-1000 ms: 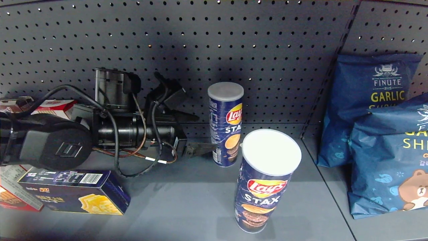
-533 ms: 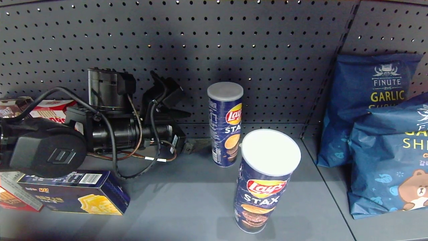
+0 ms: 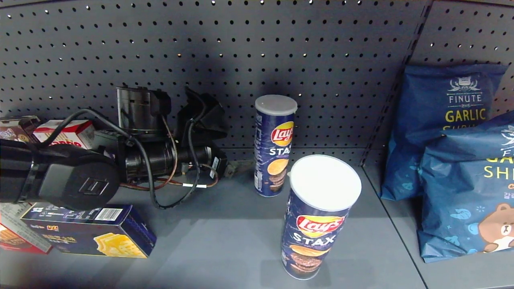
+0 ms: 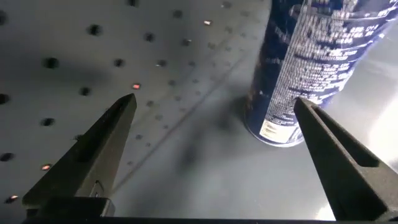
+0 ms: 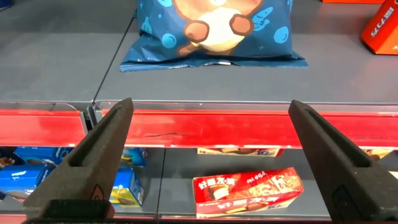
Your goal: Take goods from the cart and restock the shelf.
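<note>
Left wrist view: our left gripper (image 4: 214,102), spread and empty, sits just beside the tall blue crisp can (image 4: 305,62); swinging sideways, we could topple it.

The shelf (image 3: 225,241) is viewed by the head camera from in front and somewhat above, at middling range, facing the pegboard back (image 3: 241,48). The rear can (image 3: 275,144), the front can (image 3: 319,216) and the blue bags (image 3: 441,128) at the right are all taken in. The left wrist view is set low and very near the shelf board, directed between the spread fingers of the left gripper (image 4: 214,102) at the pegboard back and the foot of the rear can; these are shared with the head view. The right wrist view is directed from farther off, between the parted fingers of the right gripper (image 5: 210,104), at a red front rail (image 5: 199,127), with a bear-printed bag (image 5: 211,25) on the board behind it and boxes (image 5: 249,186) on the level beneath.
</note>
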### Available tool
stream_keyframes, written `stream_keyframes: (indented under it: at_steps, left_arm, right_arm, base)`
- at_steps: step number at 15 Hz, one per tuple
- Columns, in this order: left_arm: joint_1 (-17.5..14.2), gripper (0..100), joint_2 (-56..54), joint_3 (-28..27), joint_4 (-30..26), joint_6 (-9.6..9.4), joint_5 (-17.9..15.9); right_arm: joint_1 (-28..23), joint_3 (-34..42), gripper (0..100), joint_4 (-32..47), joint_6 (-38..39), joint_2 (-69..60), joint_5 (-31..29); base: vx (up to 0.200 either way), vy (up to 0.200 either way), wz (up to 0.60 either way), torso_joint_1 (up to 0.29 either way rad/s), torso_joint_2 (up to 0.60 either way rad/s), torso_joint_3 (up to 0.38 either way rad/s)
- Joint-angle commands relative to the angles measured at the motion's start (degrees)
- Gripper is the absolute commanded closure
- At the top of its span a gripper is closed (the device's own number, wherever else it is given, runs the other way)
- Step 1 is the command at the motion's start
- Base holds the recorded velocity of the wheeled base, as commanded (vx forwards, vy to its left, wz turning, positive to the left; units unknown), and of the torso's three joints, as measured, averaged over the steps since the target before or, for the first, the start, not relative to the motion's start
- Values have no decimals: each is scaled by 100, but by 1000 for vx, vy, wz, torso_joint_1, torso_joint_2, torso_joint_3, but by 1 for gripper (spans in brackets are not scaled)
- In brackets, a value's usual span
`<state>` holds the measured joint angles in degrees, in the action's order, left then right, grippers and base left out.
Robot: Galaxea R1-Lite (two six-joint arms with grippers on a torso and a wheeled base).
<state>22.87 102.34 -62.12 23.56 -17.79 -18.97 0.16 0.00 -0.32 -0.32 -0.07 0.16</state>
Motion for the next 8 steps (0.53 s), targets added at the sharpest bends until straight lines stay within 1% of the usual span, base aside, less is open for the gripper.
stream_keyframes:
  at_steps: [1,5,8]
  left_arm:
    - [-19,0,120,-28,52,12,25]
    - [-98,0,-12,113,61,3,95]
    - [-134,0,-206,192,52,-14,341]
  right_arm:
    - [2,0,0,-3,-3,7,2]
    - [2,0,0,-3,-3,7,2]
    - [2,0,0,-3,-3,7,2]
  base:
    - [0,0,0,0,0,0]
    - [0,0,0,0,0,0]
    - [0,0,0,0,0,0]
